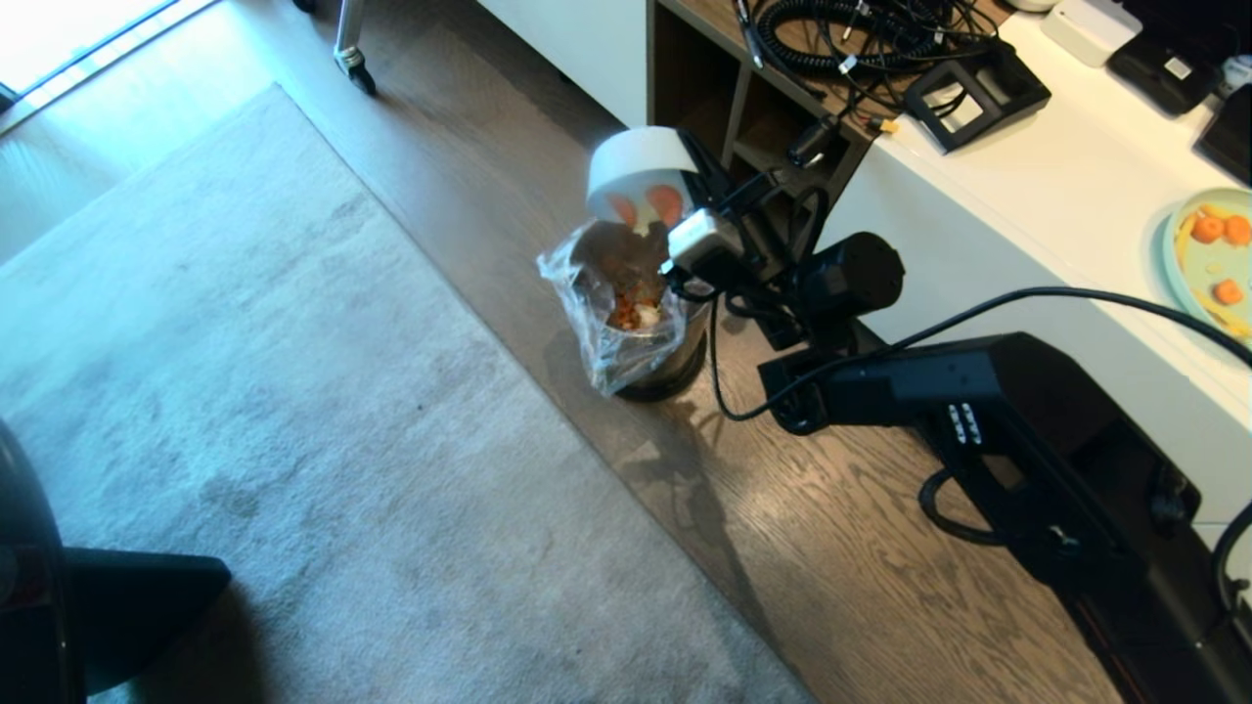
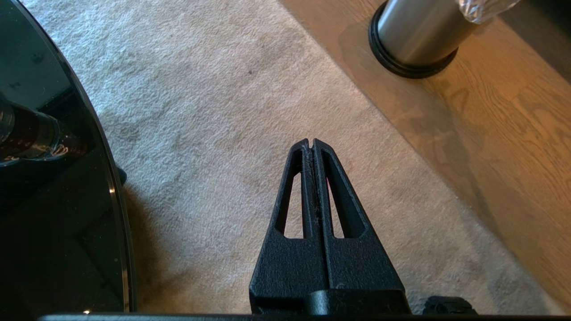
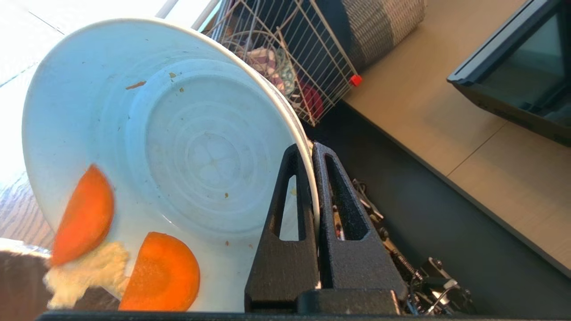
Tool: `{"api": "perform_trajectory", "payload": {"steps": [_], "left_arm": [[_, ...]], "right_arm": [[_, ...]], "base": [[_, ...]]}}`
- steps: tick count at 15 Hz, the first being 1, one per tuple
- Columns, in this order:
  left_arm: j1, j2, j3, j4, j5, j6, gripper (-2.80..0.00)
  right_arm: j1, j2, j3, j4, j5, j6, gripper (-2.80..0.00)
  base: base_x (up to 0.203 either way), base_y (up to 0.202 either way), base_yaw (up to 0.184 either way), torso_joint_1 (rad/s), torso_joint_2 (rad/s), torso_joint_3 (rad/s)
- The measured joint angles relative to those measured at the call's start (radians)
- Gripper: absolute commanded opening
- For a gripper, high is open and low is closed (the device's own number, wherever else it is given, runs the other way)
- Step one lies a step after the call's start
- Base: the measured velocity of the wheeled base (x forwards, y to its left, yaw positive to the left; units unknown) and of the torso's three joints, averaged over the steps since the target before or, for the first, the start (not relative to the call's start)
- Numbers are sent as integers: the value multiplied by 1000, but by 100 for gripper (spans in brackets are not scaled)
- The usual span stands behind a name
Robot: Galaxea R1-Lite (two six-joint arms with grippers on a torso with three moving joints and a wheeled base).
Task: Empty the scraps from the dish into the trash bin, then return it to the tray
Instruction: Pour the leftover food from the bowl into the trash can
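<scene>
Head view — dish (image 1: 638, 168) tipped, mouth seemingly facing trash bin (image 1: 641, 332).

The robot's right arm (image 1: 939, 391), filling the lower right of the head view, is built of boxy matte-black segments, with a thick cylindrical black joint housing (image 1: 849, 276) near the centre, a small silver-grey block (image 1: 706, 244) beyond it, two short rows of pale screw heads (image 1: 962, 423) on the forearm casing and a thin black cable (image 1: 978, 323) looping across it. In each wrist view the gripper is a pair of textured black plastic fingers, tapering to a point with long triangular cut-outs: the left gripper (image 2: 311, 143) at lower centre, the right gripper (image 3: 308, 151) likewise.
</scene>
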Motion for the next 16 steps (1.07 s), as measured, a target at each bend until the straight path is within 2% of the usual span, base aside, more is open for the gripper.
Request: {"api": "perform_trajectory", "payload": {"steps": [16], "left_arm": [[0,0,0,0,0,0,-280]], "right_arm": [[-17,-47,-11,0,52,6,-280]], "base": [[0,0,0,0,0,0]]}}
